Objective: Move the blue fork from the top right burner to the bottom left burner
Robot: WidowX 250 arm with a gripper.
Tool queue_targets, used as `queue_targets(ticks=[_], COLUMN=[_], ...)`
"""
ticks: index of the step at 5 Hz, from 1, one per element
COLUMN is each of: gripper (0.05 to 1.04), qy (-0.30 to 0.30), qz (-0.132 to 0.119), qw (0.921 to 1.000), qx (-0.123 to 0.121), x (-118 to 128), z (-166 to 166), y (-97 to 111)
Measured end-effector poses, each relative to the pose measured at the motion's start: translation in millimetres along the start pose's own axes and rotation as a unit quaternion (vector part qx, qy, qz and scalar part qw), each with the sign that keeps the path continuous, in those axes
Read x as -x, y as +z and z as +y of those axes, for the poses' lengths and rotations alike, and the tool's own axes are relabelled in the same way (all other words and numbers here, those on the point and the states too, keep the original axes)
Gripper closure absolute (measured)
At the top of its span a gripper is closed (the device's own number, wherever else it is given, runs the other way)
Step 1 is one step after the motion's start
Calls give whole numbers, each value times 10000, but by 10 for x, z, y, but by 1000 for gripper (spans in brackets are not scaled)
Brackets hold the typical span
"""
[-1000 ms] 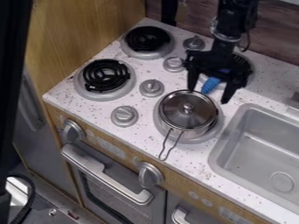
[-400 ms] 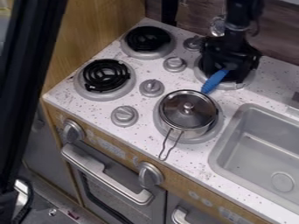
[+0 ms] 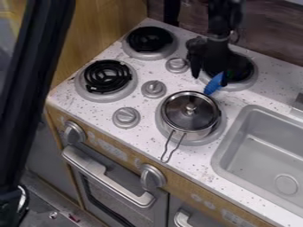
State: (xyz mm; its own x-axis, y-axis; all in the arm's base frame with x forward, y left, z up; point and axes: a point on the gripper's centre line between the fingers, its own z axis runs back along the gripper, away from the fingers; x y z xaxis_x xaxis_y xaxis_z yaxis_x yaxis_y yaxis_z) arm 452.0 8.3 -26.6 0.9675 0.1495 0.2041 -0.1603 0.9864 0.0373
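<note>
"Fork (image 3: 211, 86) first: where is it seen?"

"Its blue handle is seen at the near edge of the top right burner (image 3: 241, 85), with the handle's end angled off toward the pot (image 3: 190, 114). The far end is hidden by the gripper (image 3: 209, 80)."

"And is it held?"

"Not between the jaws, it seems; they are spread, one left of the handle and the other crossing it in view. Whether the handle is touched cannot be told from so dark a patch."

"What is found nearest to that?"

"The pot, set on the bottom right burner (image 3: 203, 141) and covered by its lid (image 3: 204, 113), with its wire handle (image 3: 167, 153) pointed toward the front edge."

"And to the left?"

"The bottom left burner (image 3: 128, 88) and the top left burner (image 3: 163, 55) are seen there, each fitted with a black coil. Between the left and right pairs, grey knobs are set into the speckled tabletop (image 3: 142, 133)."

"Farther out?"

"To the right, a grey sink (image 3: 263, 146) is let in; below the front edge, an oven handle (image 3: 106, 177) is mounted between two larger knobs."
</note>
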Motion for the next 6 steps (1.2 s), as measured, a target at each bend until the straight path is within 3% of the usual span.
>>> queue_targets(ticks=[3, 5, 6], gripper=[83, 93, 168], qy=[-299, -424, -510], qz=[-301, 182, 314], qw=[9989, 9984, 9977], qx=[216, 342, 309], x=[-241, -63, -35], z=[-37, -150, -161], y=[-248, -432, -448])
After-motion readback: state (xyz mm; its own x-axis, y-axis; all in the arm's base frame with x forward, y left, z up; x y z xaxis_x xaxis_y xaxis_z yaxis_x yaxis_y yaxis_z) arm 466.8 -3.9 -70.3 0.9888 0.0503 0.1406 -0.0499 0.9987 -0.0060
